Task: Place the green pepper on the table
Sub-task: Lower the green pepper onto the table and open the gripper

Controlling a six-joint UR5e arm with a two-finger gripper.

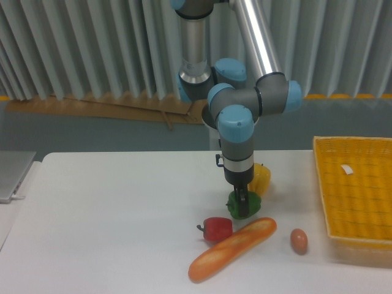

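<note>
Gripper (243,202) points straight down, closed around the green pepper (236,207) directly beneath it, which sits on or just above the table (110,214).

I am working in what looks like a robotics lab or test cell, not a home kitchen. My jointed grey and blue arm (245,98) reaches over a plain white table (110,220), and behind the table hangs a wall of pale, pleated curtain (79,49). On the table lie toy-like foods, and at its right edge sits a yellow woven basket (355,196).
</note>
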